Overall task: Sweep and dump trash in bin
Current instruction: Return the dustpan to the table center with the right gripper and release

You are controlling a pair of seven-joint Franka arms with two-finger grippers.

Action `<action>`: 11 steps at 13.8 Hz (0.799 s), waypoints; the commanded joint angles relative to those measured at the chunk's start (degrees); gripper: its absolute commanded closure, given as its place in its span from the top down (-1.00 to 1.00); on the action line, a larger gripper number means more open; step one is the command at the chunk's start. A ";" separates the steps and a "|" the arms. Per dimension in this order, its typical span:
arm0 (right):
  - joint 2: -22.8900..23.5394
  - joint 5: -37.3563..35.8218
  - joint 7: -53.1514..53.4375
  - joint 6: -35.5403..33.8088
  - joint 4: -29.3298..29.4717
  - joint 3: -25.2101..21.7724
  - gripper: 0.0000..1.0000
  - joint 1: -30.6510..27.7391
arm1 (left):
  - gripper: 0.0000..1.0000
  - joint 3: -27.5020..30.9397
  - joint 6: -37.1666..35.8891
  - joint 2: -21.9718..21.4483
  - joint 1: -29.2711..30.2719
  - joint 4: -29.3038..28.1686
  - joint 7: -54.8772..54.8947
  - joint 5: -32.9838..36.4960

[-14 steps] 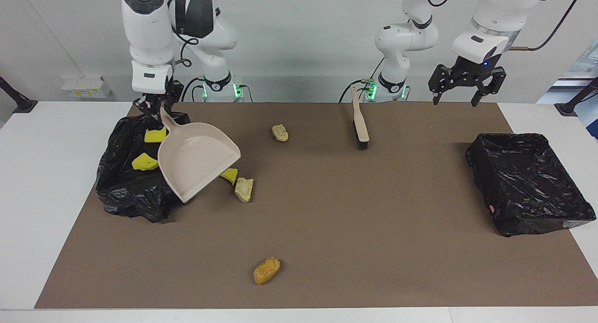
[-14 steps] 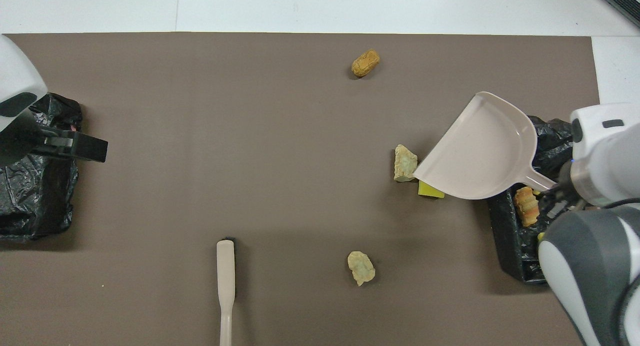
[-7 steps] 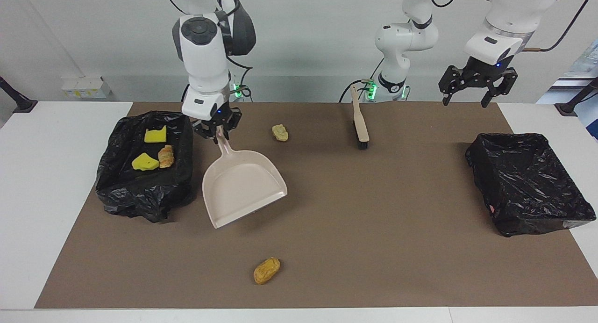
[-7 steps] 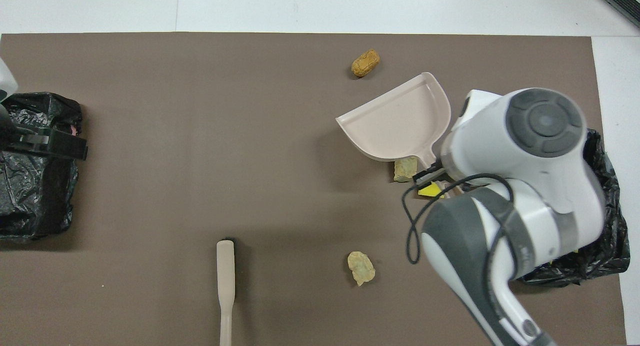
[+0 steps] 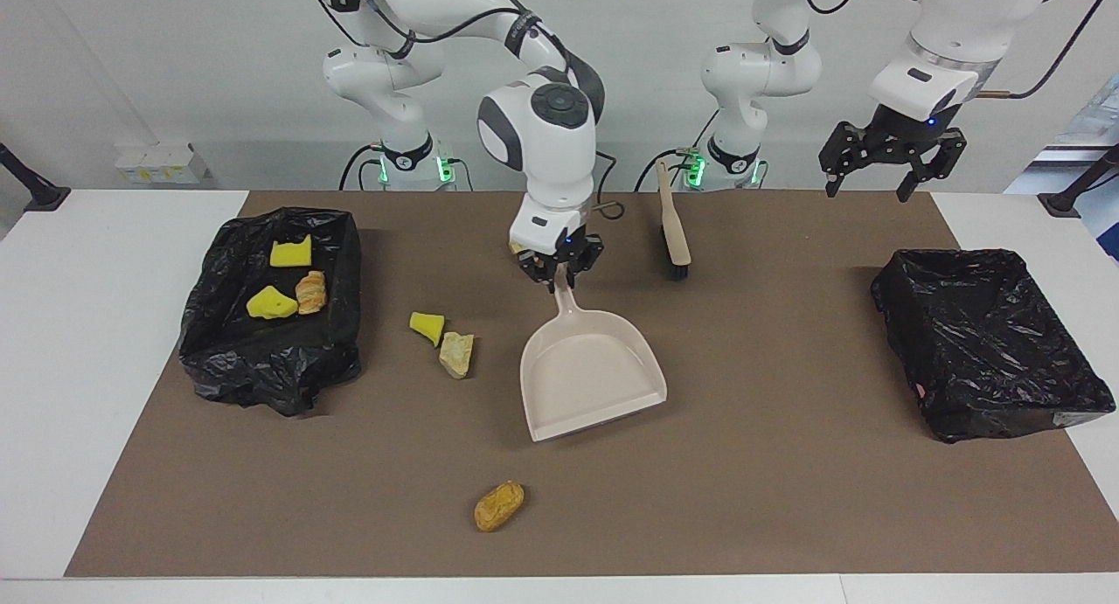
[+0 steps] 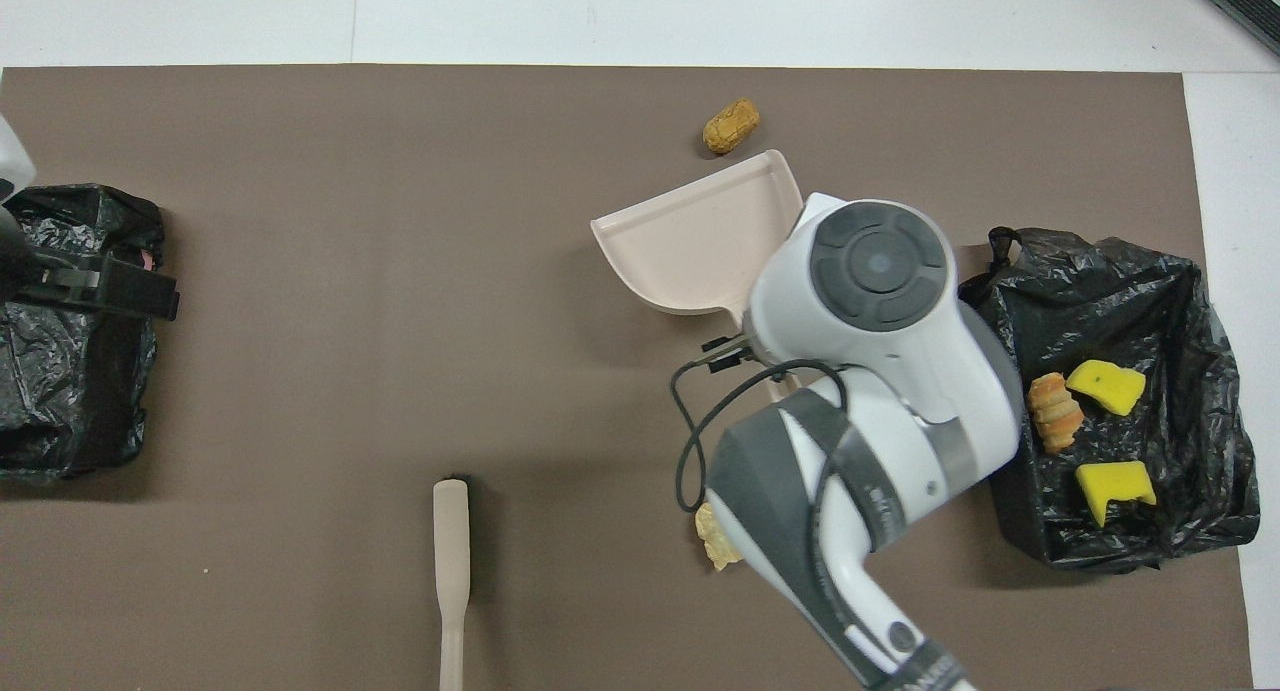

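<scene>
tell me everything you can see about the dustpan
The dustpan is a pale beige, smooth plastic scoop with low side walls, a rounded back and a short straight handle. Its tray looks empty. The right gripper is shut on the handle's end, so the handle points toward the robots and the open lip away from them. It is held over mid-mat, the lip in the air well above the brown mat. No trash touches it.
</scene>
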 commanded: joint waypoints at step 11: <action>15.23 -6.71 21.59 3.61 18.03 -1.88 1.00 11.44 | 1.00 0.99 -1.35 -0.47 0.30 0.61 -0.14 -0.72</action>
